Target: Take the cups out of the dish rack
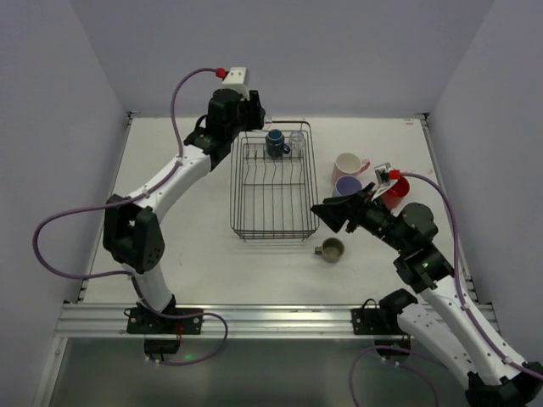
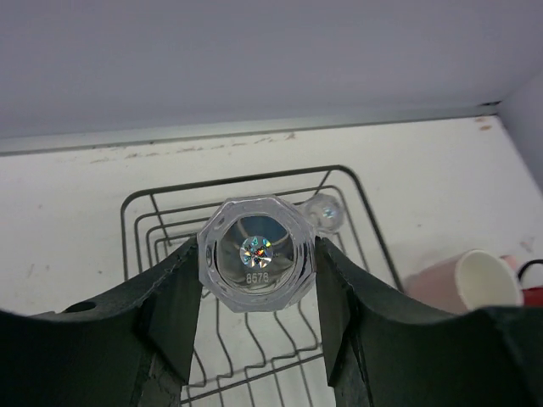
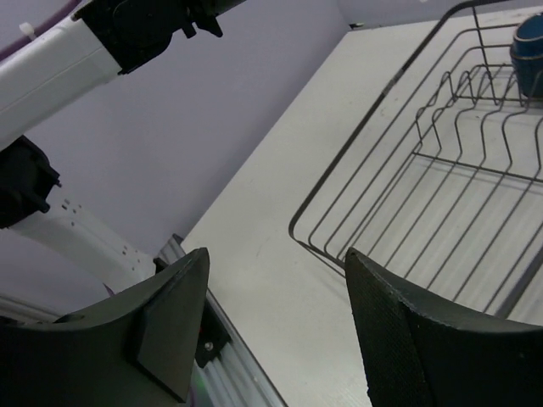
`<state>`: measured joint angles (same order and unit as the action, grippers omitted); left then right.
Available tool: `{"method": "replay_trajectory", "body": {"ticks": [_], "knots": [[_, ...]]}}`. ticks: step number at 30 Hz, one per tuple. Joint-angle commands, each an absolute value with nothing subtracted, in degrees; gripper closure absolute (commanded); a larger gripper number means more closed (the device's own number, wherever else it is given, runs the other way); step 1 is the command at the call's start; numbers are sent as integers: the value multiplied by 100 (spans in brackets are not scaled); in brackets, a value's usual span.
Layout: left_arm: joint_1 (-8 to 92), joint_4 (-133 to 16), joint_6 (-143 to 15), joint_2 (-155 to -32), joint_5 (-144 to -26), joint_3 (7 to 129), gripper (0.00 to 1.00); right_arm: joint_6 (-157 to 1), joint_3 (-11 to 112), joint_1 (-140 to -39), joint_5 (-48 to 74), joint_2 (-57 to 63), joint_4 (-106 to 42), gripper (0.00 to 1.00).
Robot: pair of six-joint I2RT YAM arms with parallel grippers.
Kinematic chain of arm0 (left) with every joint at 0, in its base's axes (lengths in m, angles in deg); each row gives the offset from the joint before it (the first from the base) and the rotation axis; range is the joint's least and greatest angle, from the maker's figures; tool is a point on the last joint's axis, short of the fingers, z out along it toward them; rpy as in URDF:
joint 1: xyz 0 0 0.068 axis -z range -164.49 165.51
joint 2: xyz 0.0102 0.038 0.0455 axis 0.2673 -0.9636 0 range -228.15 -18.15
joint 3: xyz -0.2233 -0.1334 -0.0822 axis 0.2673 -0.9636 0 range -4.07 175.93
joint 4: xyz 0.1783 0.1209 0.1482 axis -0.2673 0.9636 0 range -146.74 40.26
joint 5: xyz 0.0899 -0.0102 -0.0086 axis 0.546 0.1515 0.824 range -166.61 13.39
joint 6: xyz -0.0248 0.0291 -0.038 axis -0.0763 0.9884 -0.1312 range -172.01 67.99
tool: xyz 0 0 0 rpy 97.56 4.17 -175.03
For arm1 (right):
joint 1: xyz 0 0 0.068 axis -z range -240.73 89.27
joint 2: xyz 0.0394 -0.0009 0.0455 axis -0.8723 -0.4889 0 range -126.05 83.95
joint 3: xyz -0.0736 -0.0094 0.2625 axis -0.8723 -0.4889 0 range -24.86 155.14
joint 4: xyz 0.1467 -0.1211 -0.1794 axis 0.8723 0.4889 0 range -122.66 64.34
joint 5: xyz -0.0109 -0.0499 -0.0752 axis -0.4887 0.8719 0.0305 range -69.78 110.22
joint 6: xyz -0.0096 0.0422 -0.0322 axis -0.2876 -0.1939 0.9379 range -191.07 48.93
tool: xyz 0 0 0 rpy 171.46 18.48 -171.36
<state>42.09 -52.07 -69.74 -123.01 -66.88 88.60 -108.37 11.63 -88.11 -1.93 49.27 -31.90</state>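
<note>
The dark wire dish rack (image 1: 271,222) stands mid-table. A dark blue mug (image 1: 276,142) and a clear glass (image 1: 297,137) sit at its far end. My left gripper (image 1: 253,117) hovers at the rack's far left corner. In the left wrist view my left gripper (image 2: 257,280) is shut on a clear glass (image 2: 257,253) with an eight-sided base, over the rack (image 2: 136,203). The other clear glass (image 2: 324,210) shows behind it. My right gripper (image 1: 327,210) is open and empty at the rack's near right corner. It also shows in the right wrist view (image 3: 277,263).
On the table right of the rack stand a pink mug (image 1: 348,164), a lavender cup (image 1: 346,186) and a red cup (image 1: 394,191). An olive-green mug (image 1: 331,248) stands near the rack's front right corner. Walls close in at the back and both sides.
</note>
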Motion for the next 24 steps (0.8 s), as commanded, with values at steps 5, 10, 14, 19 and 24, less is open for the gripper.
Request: {"method": "replay_trajectory", "body": {"ticks": [5, 10, 14, 19, 24], "knots": [[4196, -5849, -8616, -10633, -8161, 8033, 100, -11712, 995, -8842, -579, 4581, -5223, 26], [4327, -6744, -9787, -9042, -9164, 6416, 100, -12318, 687, -8842, -553, 4422, -5989, 25], [4731, -7430, -10569, -8268, -9261, 5457, 100, -12583, 564, -8964, -754, 4255, -6683, 25], [5426, -8291, -10931, -7880, -9024, 4516, 100, -12610, 669, -9114, -860, 4167, -6764, 25], [5506, -8565, -11090, -7950, -9182, 4269, 100, -12575, 652, -9141, -765, 4185, -6694, 25]]}}
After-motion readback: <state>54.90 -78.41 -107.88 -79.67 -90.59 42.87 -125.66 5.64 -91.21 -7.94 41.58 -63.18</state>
